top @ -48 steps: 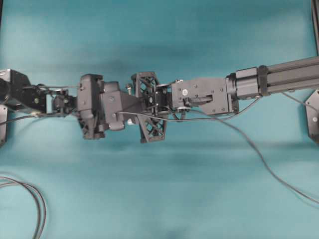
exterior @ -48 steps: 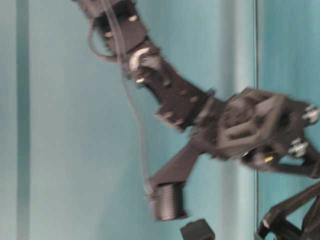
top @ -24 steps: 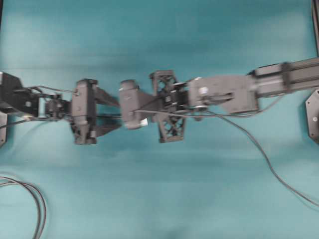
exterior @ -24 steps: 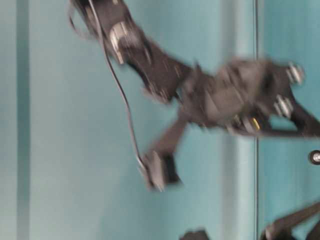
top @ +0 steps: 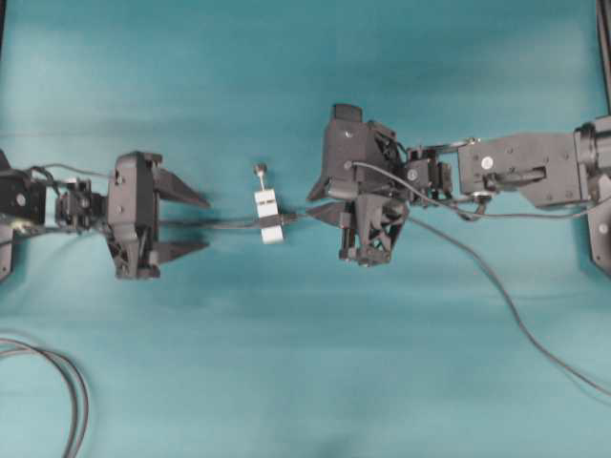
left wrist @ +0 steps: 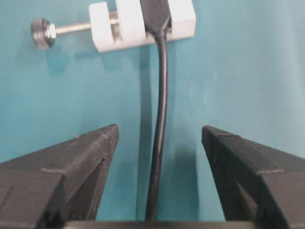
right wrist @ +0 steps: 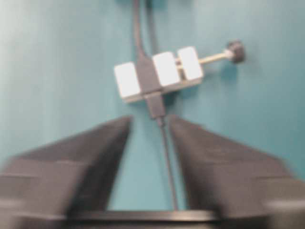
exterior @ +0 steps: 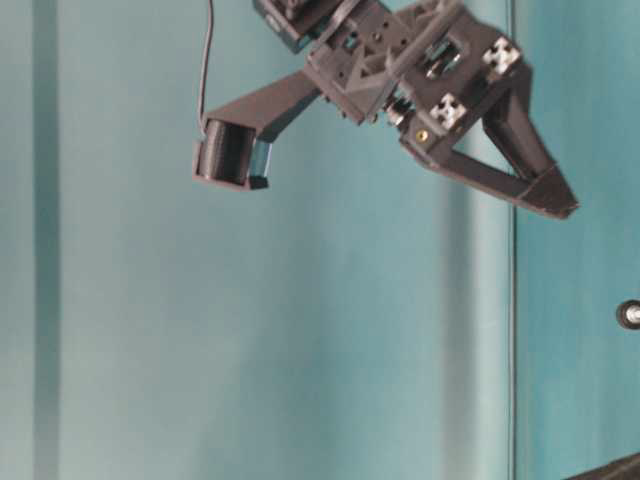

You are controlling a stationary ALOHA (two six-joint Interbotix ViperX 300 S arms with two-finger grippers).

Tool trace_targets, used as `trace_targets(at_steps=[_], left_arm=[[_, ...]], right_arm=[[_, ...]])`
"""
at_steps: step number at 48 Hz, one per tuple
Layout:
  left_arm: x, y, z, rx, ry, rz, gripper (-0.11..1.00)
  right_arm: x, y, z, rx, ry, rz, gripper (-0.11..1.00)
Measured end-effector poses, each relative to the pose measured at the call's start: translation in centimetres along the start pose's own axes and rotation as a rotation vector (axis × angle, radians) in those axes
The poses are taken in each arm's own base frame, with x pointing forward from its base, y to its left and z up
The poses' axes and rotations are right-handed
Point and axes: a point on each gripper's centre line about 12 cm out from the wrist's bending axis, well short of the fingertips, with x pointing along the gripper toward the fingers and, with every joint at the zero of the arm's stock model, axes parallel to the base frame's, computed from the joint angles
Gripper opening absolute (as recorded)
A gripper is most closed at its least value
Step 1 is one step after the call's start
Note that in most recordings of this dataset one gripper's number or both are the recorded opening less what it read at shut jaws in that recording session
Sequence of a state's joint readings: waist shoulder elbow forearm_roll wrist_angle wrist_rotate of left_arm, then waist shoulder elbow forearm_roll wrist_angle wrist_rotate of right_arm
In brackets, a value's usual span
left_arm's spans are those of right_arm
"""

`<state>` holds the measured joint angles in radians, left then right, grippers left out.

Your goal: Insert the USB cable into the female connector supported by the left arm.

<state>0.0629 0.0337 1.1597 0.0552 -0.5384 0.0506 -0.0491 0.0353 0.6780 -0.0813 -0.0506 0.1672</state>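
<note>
On the left I see my left arm's black pincer (top: 186, 225) with long pointy jaws. It is wide open and holds nothing. The dark cable (left wrist: 159, 133) from the white block runs between its jaws without touching them.

In the middle, the small white female connector block (top: 267, 215) with its black-knobbed pin (top: 259, 171) lies flat on the teal desk (top: 305, 382). No arm props it up now.

The thin dark grey USB cable (right wrist: 164, 143) leads from the right into the black socket end. I think the plug is in, but the view is too blurry to be sure.

On the right, my right arm's black pincer (top: 325, 202) is open too, near the block, gripping nothing. I guess both let go because the job looks done.
</note>
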Motion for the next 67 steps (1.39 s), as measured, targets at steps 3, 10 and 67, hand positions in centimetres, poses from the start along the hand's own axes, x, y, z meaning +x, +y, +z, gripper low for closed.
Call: trace_targets(at_steps=[3,10,67], left_arm=[[-0.4,0.1,0.2,0.0,0.003,0.002,0.79],[-1.5,0.5,0.6,-0.008,0.004,0.017,0.79],[-16.4,0.7,2.3,-0.055,-0.423,0.094,0.78]], right_arm=[[-0.1,-0.1,-0.1,-0.001,-0.002,-0.001,0.75],[-0.5,-0.2,-0.1,-0.018,-0.005,-0.004,0.72],[-13.8,-0.9,-6.5,-0.005,-0.386,0.031,0.72]])
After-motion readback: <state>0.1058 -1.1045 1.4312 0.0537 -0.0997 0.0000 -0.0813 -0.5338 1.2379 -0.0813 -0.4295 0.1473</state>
